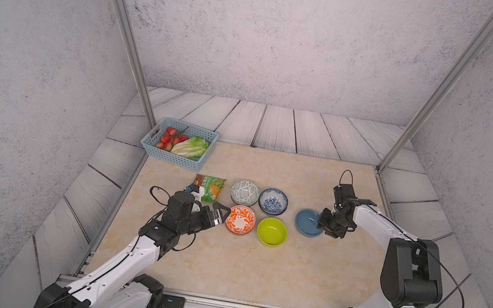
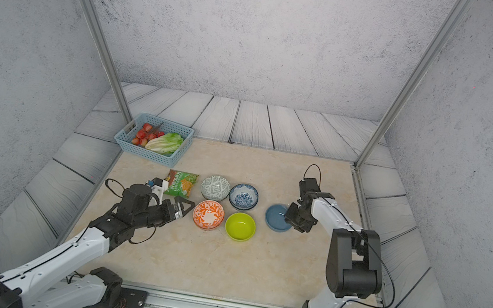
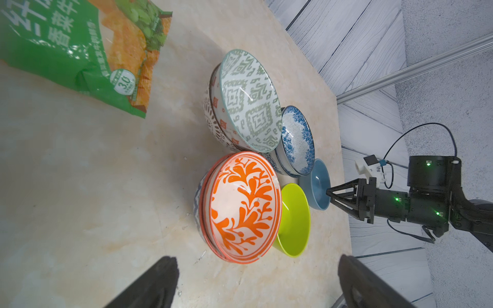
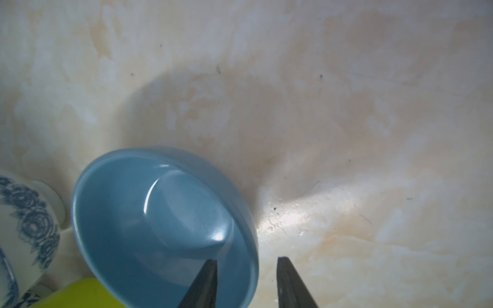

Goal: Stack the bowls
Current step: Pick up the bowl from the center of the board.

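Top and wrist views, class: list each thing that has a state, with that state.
Blue bowl: upright, alone, on the table.
Lime-green bowl: upright, alone, empty.
Orange-white bowl: nested in another.
Grey-green bowl: nested in lattice bowl.
Blue-white floral bowl: nested in another.
Basket: filled.
Left jaws: open, empty.
Right jaws: open, astride the blue rim.

The beige worktop (image 1: 252, 274) carries a basket (image 1: 170, 158) at its far left corner and a green bag (image 1: 211, 186) near it. Beside the bag, bowls stand close in a square: the grey-green bowl (image 1: 245, 192) nested in a lattice bowl (image 3: 213, 112), the floral bowls (image 1: 273, 201), the orange bowls (image 1: 240, 220) and the lime bowl (image 1: 272, 231). The blue bowl (image 1: 306, 222) is apart, on the right.
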